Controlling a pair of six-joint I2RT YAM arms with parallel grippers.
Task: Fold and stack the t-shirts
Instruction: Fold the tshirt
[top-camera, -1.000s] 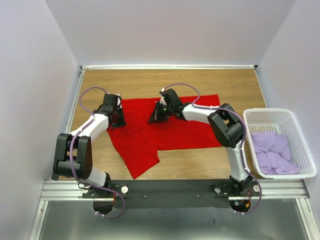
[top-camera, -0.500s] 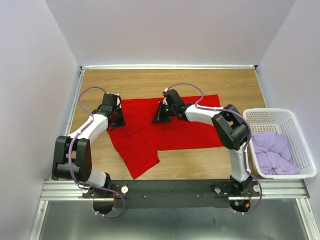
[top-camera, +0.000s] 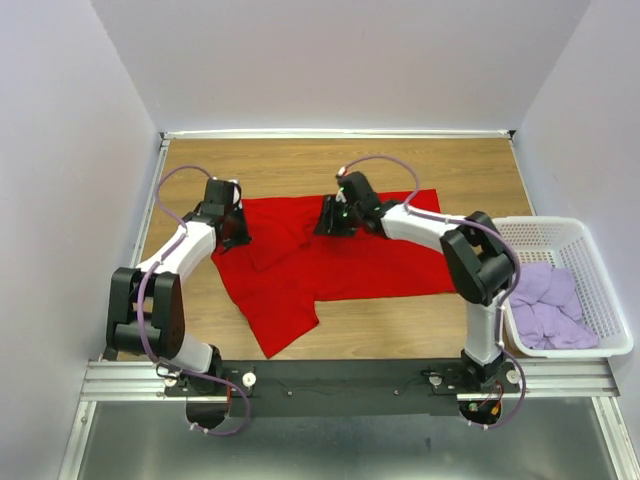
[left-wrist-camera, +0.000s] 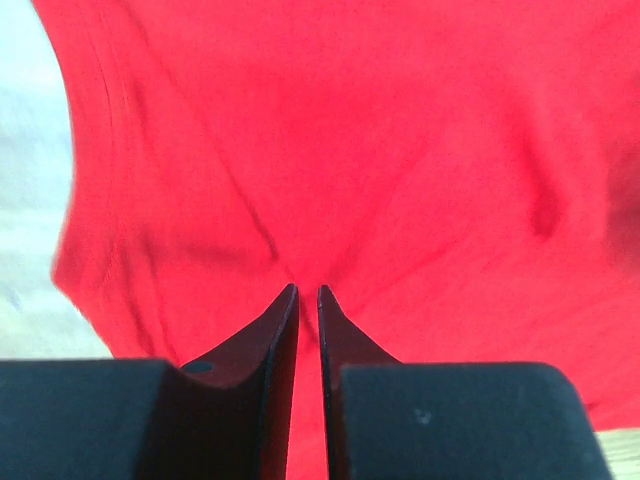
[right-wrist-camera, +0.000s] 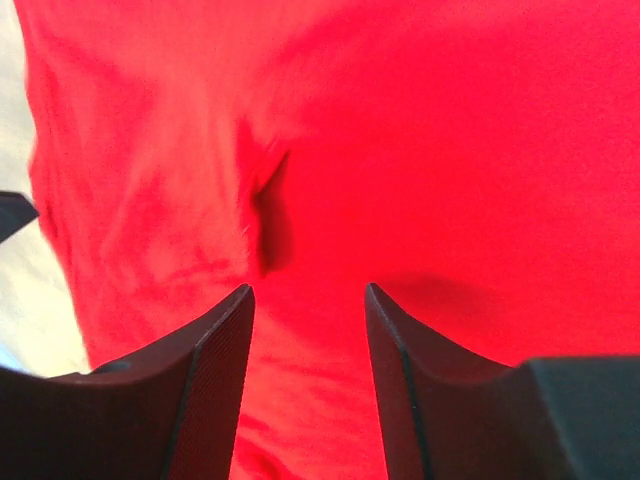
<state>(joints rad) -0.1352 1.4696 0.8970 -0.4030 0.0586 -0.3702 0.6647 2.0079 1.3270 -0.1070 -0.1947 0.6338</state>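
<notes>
A bright red t-shirt (top-camera: 370, 262) lies spread on the wooden table, with a sleeve or hem trailing toward the near left. My left gripper (top-camera: 237, 238) is at the shirt's left edge. In the left wrist view its jaws (left-wrist-camera: 308, 290) are pinched on a thin fold of the red cloth (left-wrist-camera: 400, 150), and creases run into the tips. My right gripper (top-camera: 326, 224) hovers over the shirt's upper middle. It (right-wrist-camera: 308, 288) stands open with only flat red cloth (right-wrist-camera: 450, 150) under the gap and a small pucker just ahead of it. Pale lilac t-shirts (top-camera: 545, 305) lie bunched in the basket.
A white lattice basket (top-camera: 545, 222) stands at the table's right edge, close to the right arm's elbow. White walls close in the back and both sides. Bare wood (top-camera: 470, 170) shows behind and to the right of the shirt.
My right gripper has opened and let go of the red cloth, shifting slightly right and back. The left gripper keeps its pinch in nearly the same place.
</notes>
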